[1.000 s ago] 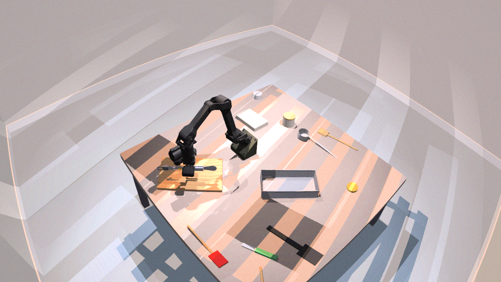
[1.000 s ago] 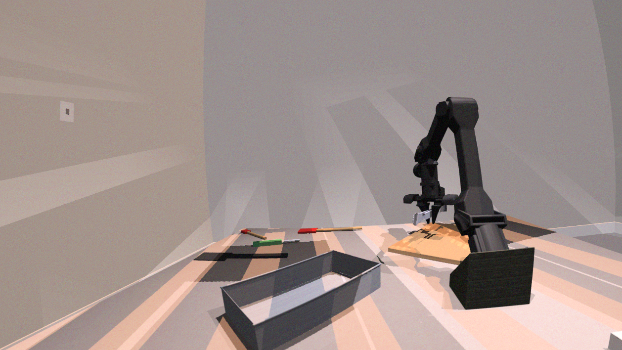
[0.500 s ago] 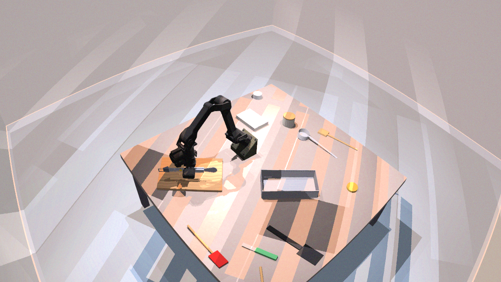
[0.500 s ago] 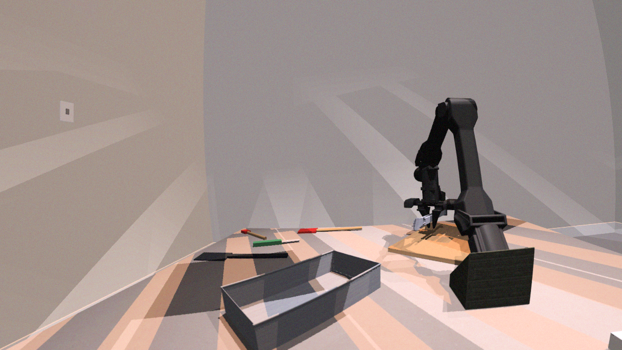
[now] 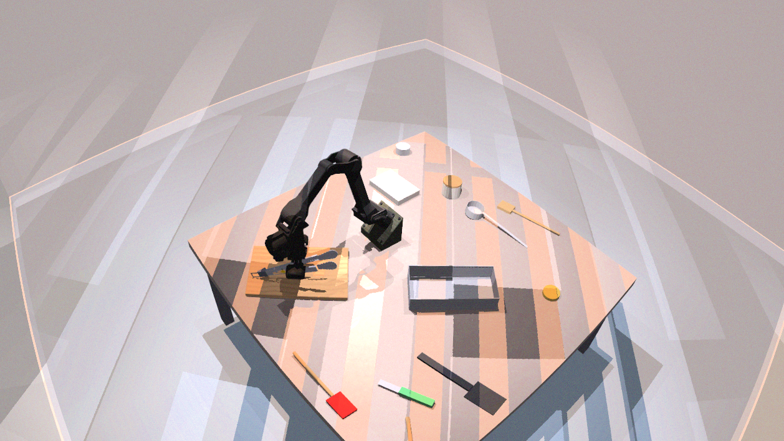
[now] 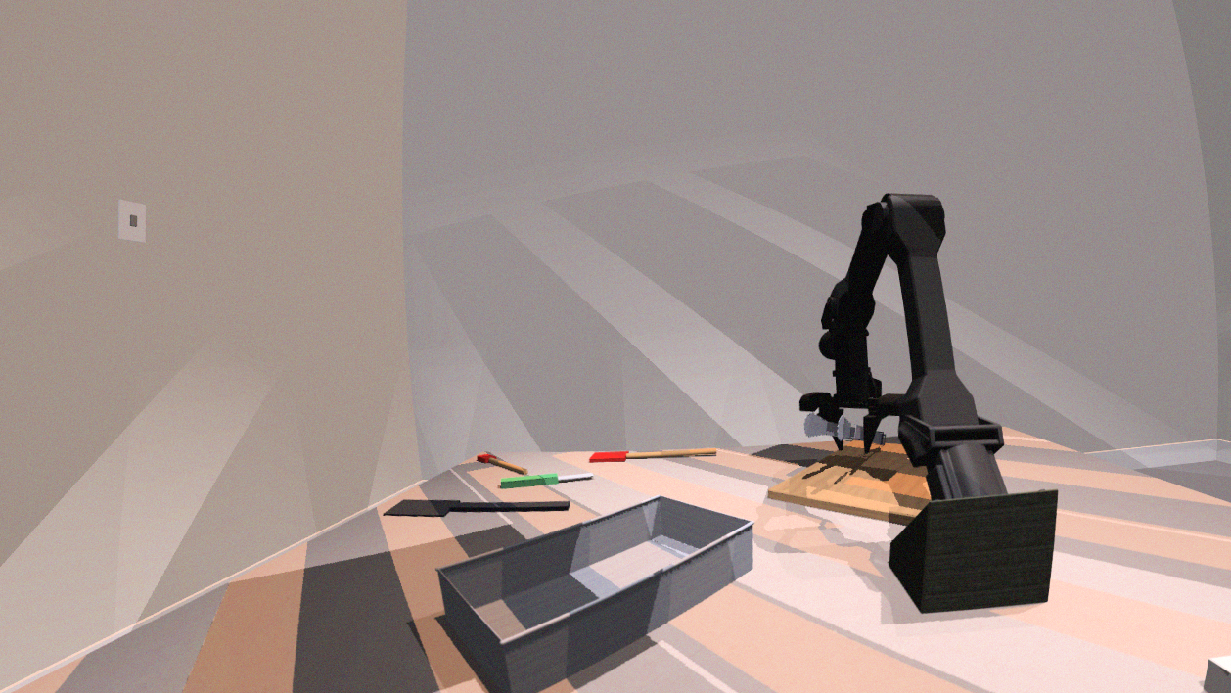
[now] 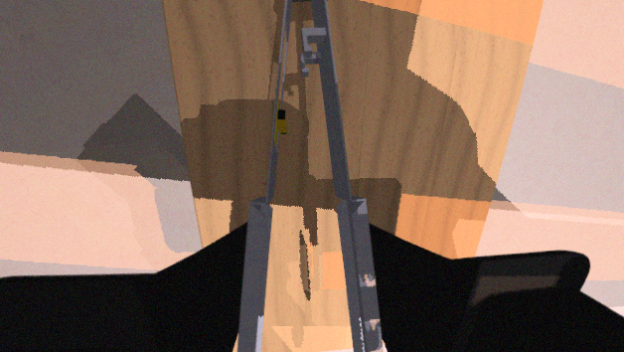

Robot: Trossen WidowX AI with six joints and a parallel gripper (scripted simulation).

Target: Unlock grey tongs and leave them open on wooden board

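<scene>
The grey tongs (image 5: 306, 267) lie along the wooden board (image 5: 298, 280) at the table's left side, with their arms spread in a V. In the wrist view the tongs (image 7: 308, 174) run away from me to the hinge, with a small yellow lock piece (image 7: 281, 121) on the left arm. My gripper (image 5: 294, 270) is low over the board and half open. Its fingers stand just outside the two arms, and the arms lie against them. The side view shows the gripper (image 6: 848, 429) at the board (image 6: 852, 486). The grey roasting tin (image 5: 453, 288) stands empty.
The robot base (image 5: 384, 227) stands behind the board. A white block (image 5: 394, 186), a canister (image 5: 451, 186), a ladle (image 5: 482, 213) and a wooden spatula (image 5: 526, 216) lie at the back right. A red spatula (image 5: 329, 390), a green-handled knife (image 5: 408, 393) and a black spatula (image 5: 463, 384) lie near the front edge.
</scene>
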